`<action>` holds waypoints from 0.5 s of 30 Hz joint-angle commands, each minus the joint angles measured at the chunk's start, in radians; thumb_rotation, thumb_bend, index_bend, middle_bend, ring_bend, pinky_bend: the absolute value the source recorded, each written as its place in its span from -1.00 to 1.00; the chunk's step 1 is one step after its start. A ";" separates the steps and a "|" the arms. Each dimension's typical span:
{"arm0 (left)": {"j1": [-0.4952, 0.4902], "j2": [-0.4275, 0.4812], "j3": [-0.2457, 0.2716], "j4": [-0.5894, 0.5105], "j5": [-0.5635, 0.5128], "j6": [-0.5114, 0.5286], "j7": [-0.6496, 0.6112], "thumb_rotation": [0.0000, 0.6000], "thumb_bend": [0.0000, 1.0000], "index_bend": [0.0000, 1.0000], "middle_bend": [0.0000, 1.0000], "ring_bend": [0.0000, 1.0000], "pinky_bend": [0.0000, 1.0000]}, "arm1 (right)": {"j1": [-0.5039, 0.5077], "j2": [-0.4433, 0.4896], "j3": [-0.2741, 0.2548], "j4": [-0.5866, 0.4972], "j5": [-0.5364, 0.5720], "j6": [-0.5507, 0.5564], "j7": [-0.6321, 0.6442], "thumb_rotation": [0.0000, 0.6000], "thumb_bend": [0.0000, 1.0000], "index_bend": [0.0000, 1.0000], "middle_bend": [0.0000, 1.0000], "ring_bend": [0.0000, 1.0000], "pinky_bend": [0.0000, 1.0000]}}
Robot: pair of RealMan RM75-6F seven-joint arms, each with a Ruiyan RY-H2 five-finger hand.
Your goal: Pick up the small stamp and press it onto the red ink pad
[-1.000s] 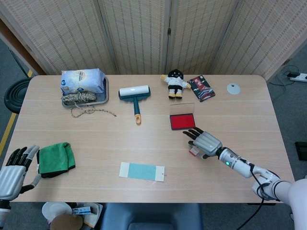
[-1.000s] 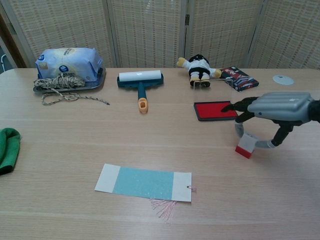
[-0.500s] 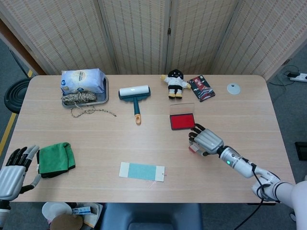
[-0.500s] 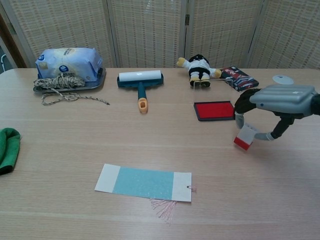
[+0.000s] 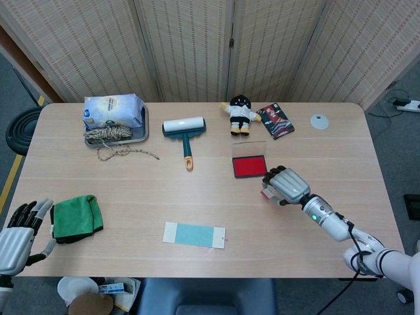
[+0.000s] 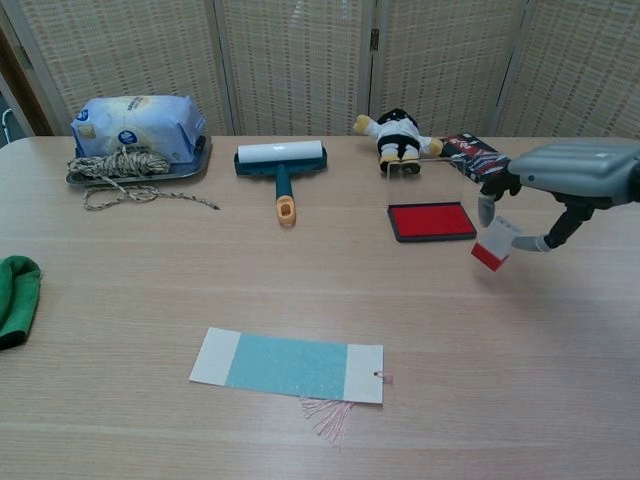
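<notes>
Stamp [image 6: 494, 243] now lifted, tilted, red-faced

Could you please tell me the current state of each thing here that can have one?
Stamp: lifted off the table, tilted, pinched by the right hand.
Ink pad: open, red face up, nothing on it.
Left hand: holds nothing, fingers apart.
Lint roller: lying flat.
Cloth: folded.

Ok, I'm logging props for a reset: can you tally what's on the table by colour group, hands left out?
Red: 2, the ink pad and the stamp held by the right hand.
Green or teal: 3, cloth, lint roller, card.
White or pale: 2, bag, disc.
Other: 4, rope, tray, doll, dark packet.
Total: 11.
</notes>
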 commanded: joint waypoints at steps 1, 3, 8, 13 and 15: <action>0.002 0.004 0.000 0.000 0.003 0.005 -0.010 1.00 -0.32 -1.00 -1.00 -1.00 -0.97 | -0.001 0.012 0.026 -0.028 0.039 -0.023 -0.047 1.00 -0.30 0.13 -0.37 -0.50 -0.45; 0.003 0.006 0.001 0.000 0.005 0.008 -0.019 1.00 -0.32 -1.00 -1.00 -1.00 -0.97 | 0.002 0.011 0.040 -0.037 0.065 -0.040 -0.062 1.00 -0.30 0.13 -0.37 -0.50 -0.45; 0.001 0.015 0.003 0.003 0.014 0.007 -0.049 1.00 -0.32 -1.00 -1.00 -1.00 -0.97 | 0.013 -0.004 0.080 -0.040 0.149 -0.092 -0.119 1.00 -0.31 0.14 -0.36 -0.50 -0.45; -0.009 0.026 0.004 0.014 0.016 -0.009 -0.099 1.00 -0.32 -1.00 -1.00 -1.00 -0.97 | 0.024 -0.040 0.115 -0.014 0.217 -0.119 -0.179 1.00 -0.32 0.14 -0.35 -0.48 -0.45; -0.014 0.030 0.006 0.021 0.020 -0.020 -0.116 1.00 -0.32 -1.00 -1.00 -1.00 -0.97 | 0.032 -0.057 0.132 -0.002 0.249 -0.133 -0.203 1.00 -0.32 0.15 -0.31 -0.47 -0.45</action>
